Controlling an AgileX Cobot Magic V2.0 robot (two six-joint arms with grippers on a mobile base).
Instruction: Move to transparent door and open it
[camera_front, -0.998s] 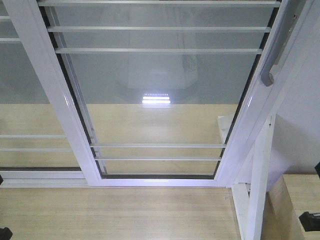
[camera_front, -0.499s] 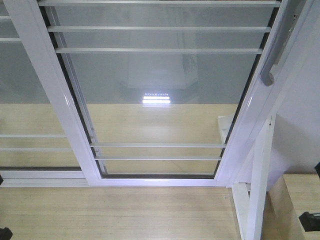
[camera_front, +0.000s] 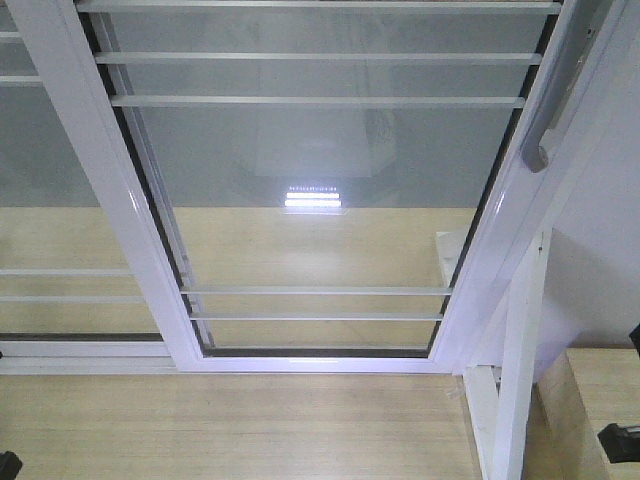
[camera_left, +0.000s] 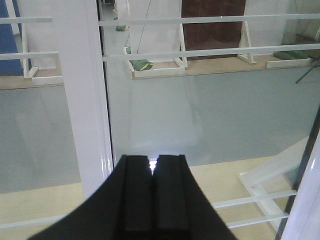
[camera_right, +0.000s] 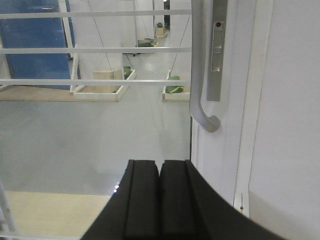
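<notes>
As the front view is matched almost line for line with that of a second ago, the approach is judged complete.

Left: handleless panel (camera_front: 50, 240); left gripper (camera_left: 152, 170), jaws pressed together, nothing held.

Centre: transparent door (camera_front: 310, 180), not yet slid.

Right: grey handle (camera_right: 197, 65), untouched, seen just above the right gripper (camera_right: 160, 167), jaws likewise closed and empty. The handle grasp is judged outstanding.
</notes>
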